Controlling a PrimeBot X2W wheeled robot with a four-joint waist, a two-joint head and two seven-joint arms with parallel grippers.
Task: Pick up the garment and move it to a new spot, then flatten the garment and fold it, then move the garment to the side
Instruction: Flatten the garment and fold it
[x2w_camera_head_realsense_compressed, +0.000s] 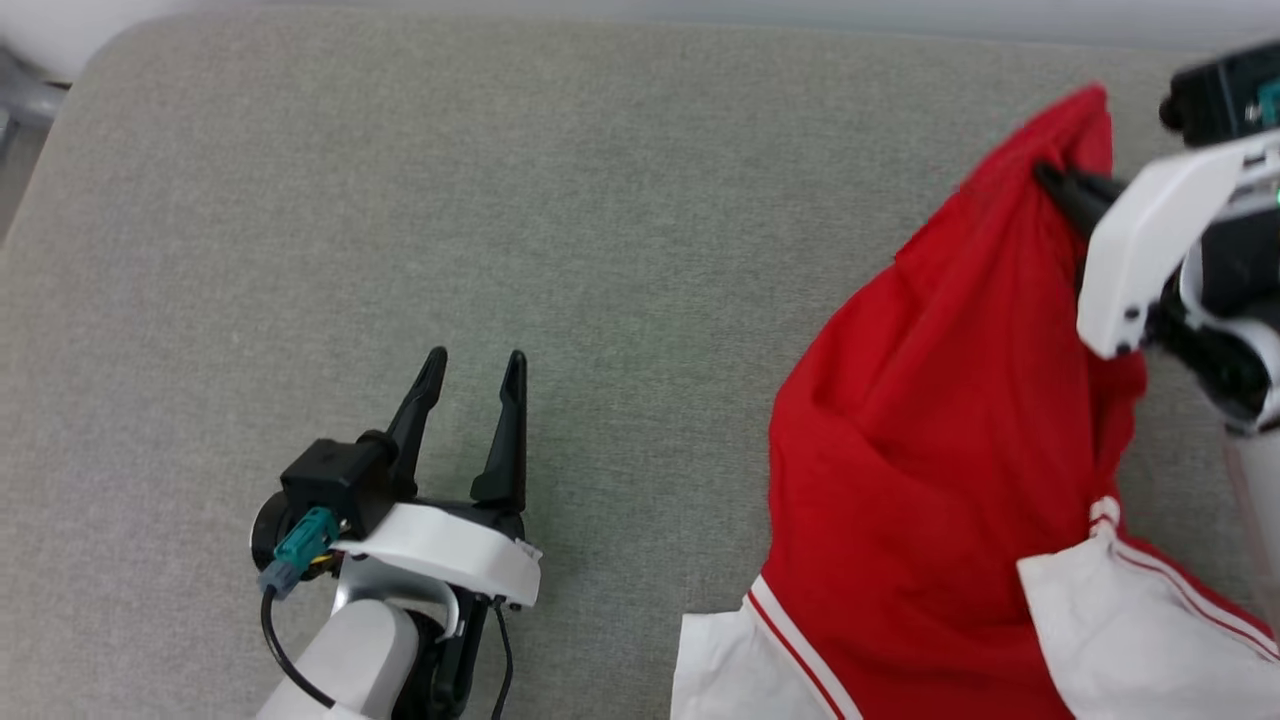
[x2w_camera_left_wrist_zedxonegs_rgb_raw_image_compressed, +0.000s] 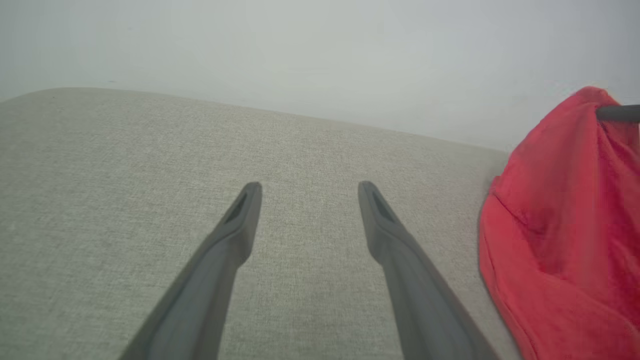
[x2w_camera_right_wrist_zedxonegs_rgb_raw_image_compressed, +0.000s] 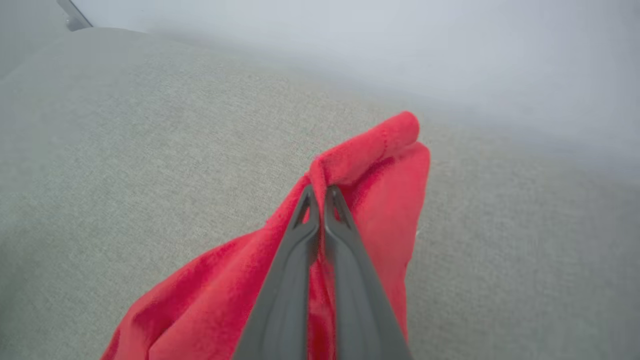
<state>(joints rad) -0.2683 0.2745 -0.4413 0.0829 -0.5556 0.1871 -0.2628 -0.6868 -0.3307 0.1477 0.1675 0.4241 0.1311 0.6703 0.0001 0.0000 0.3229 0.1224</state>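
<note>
Looking down, head view: the garment (x2w_camera_head_realsense_compressed: 930, 420) lies crumpled at the right of the frame on the grey upholstered surface (x2w_camera_head_realsense_compressed: 500, 180). Its red body is bunched, and its white sleeves with striped trim sit along the lower right edge.
Right hand, head view: at the upper right, the right hand (x2w_camera_head_realsense_compressed: 1050, 180) is clenched on a peak of red cloth near the garment's top corner.
Left hand, head view: at the lower left, the left hand (x2w_camera_head_realsense_compressed: 475, 360) is released with fingers apart. It holds nothing and is well apart from the garment.
Left wrist view: the spread fingers point over bare grey fabric. The garment (x2w_camera_left_wrist_zedxonegs_rgb_raw_image_compressed: 555, 225) fills the right edge, and its top is drawn up to a point where a dark finger meets it at the upper right.
Right wrist view: both fingers press together at mid-frame, pinching a fold of the garment (x2w_camera_right_wrist_zedxonegs_rgb_raw_image_compressed: 380, 165). The rest of the cloth trails toward the lower left.
Done so far: the grasp for the pick-up looks made.
Left to do: as far as I can judge, everything else, namely lifting it clear, carrying it to a new spot, flattening, folding and moving it aside.
</note>
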